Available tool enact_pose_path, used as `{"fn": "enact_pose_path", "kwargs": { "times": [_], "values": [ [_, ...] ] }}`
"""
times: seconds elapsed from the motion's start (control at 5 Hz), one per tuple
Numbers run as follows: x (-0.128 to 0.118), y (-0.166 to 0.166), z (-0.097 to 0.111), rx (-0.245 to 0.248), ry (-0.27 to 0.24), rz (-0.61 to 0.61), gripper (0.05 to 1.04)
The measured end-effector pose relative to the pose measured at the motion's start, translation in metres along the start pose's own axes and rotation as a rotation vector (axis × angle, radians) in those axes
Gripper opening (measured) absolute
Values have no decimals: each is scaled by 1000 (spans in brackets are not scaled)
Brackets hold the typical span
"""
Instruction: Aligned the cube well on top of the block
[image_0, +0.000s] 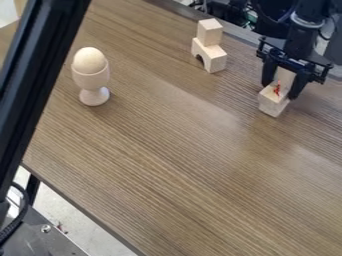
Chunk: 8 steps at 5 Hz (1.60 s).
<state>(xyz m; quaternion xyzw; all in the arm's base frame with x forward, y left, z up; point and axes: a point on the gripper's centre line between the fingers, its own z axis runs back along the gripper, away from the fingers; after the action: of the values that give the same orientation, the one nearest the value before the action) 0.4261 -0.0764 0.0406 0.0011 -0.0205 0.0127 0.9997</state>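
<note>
In the camera view, the black gripper (283, 84) hangs down at the right side, over the wooden table (167, 165). Between its two sides there is a pale wooden cube (285, 76), and under this cube lies the block (272, 105), which rests on the table. The cube seems to be the thing of the task. It covers the far part of the block's top, while the near part, with a red mark (277, 89), remains bare. Probably the gripper is placed around the cube so that it can be brought more exactly over the block; this is a judgement.

About the tool: it reaches down on both sides of the cube, very near to it. If it is clamped on the cube or only stands around it, one cannot tell, and so also not how wide it is open.

Farther back, a small cube (210, 31) sits on an arched block (212, 56), which carries it as a support. At the left, an egg cup (91, 79) keeps a wooden egg (89, 60) upright.
</note>
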Motion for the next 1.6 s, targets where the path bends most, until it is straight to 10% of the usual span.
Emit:
{"fn": "enact_pose_path", "kwargs": {
  "times": [0.4, 0.6, 1.0, 1.6],
  "values": [
    [-2, 1, -1, 3, -1, 9, 678],
    [-4, 2, 0, -11, -1, 31, 958],
    [-6, 6, 14, -10, -23, 25, 1001],
    [-8, 21, 106, -90, -219, 22, 1001]
  ]
}}
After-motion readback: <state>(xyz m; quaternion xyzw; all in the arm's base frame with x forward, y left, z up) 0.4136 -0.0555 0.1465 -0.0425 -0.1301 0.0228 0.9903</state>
